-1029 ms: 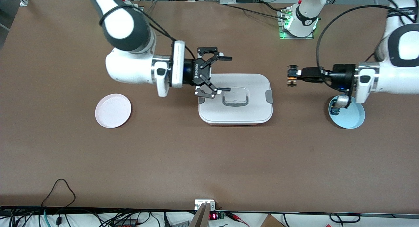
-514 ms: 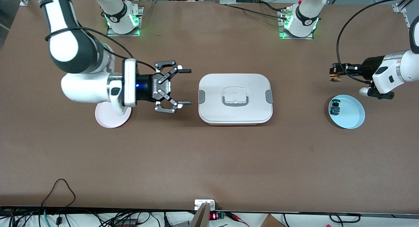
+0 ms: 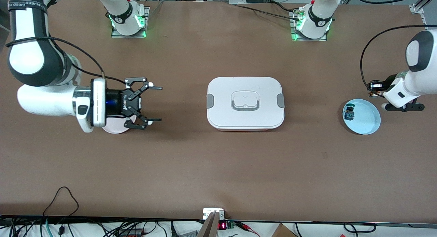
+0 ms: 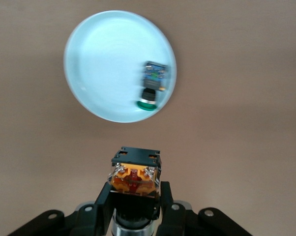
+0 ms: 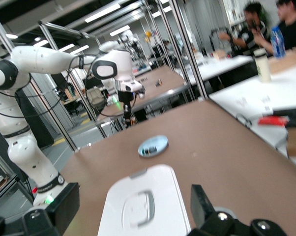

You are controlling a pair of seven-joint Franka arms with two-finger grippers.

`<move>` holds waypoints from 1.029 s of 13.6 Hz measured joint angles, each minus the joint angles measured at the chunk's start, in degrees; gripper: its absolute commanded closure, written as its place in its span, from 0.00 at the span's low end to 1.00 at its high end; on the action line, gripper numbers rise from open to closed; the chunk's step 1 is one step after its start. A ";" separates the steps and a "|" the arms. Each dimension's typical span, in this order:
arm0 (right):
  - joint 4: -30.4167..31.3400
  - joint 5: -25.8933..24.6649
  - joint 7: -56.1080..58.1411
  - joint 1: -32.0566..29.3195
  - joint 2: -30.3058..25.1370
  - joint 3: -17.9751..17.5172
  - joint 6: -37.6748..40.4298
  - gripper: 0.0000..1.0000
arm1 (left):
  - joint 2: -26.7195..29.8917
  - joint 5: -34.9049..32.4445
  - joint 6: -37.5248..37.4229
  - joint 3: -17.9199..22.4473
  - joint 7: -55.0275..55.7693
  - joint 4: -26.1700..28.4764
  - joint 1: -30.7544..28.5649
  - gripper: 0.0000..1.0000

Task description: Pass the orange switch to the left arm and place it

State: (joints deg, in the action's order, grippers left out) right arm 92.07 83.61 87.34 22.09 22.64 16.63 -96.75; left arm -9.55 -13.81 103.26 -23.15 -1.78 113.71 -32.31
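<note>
The orange switch (image 4: 134, 177) is clamped in my left gripper (image 4: 134, 195), its orange-and-tan end facing out. In the front view this gripper (image 3: 372, 87) hangs with the switch (image 3: 370, 90) over the table, just beside the blue plate's (image 3: 367, 122) rim at the left arm's end. My right gripper (image 3: 152, 103) is open and empty, held level over the table beside the pink plate (image 3: 114, 128), pointing at the box. The white box (image 3: 245, 102) sits shut at the table's middle, apart from both grippers. It also shows in the right wrist view (image 5: 145, 206) between the open fingers (image 5: 202, 204).
The blue plate (image 4: 103, 64) holds the other small switch with blue-green parts (image 4: 152, 83), also visible in the front view (image 3: 349, 113). The right arm covers most of the pink plate. Cables lie along the table edge nearest the front camera.
The right gripper has drawn back from over the box to the pink plate, staying open. The left gripper has drawn back with the switch toward the blue plate.
</note>
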 measured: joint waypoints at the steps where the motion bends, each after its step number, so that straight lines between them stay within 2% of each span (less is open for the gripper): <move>1: 0.02 -2.77 -3.05 -0.77 -0.07 0.58 1.01 0.00 | -1.60 -2.68 1.76 0.00 2.40 0.48 -0.04 1.00; 4: 0.07 -10.81 -11.89 -1.40 -0.48 3.36 5.18 0.00 | -7.72 -7.79 7.58 0.00 7.20 0.73 -0.33 1.00; 9: 0.47 -22.79 -26.36 -2.56 -0.77 4.21 6.61 0.00 | -15.09 -14.79 18.34 0.18 8.10 0.66 -3.22 1.00; 11: 0.46 -27.49 -35.23 -2.65 -1.31 4.25 6.77 0.00 | -16.84 -16.87 20.19 0.22 8.24 0.49 -3.87 1.00; 14: 0.44 -35.95 -49.85 -2.67 -2.34 4.28 7.71 0.00 | -19.24 -19.10 21.81 0.41 9.15 -0.12 -3.93 0.94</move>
State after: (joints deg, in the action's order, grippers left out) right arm 92.51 47.66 37.49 19.42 20.29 20.91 -89.03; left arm -28.79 -32.91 125.07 -22.74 7.38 113.59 -36.23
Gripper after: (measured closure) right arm 0.000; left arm 0.581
